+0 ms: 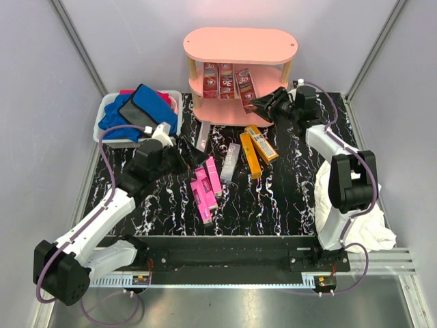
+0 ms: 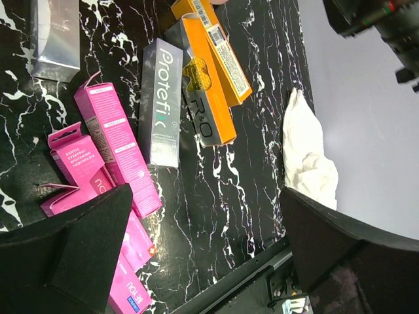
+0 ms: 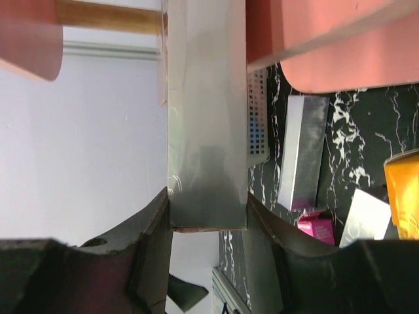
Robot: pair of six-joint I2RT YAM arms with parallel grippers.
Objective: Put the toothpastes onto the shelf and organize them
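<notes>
The salmon-pink shelf (image 1: 239,44) stands at the back of the table, with two dark red toothpaste boxes (image 1: 226,80) upright on its middle tier. My right gripper (image 1: 261,104) is at the shelf's right end, shut on a box (image 3: 206,131) that shows a silvery face, held next to the pink tiers (image 3: 353,59). My left gripper (image 1: 186,158) hovers open and empty (image 2: 206,196) beside the pink boxes (image 1: 205,184). On the table lie pink boxes (image 2: 114,147), a grey box (image 2: 162,101), two orange boxes (image 2: 208,98) and a silver box (image 2: 55,33).
A white bin (image 1: 109,140) holding blue, grey and red cloths sits at the back left. A white cloth (image 1: 355,219) lies around the right arm's base; it also shows in the left wrist view (image 2: 308,154). A silver box (image 1: 203,134) lies near the shelf's left foot.
</notes>
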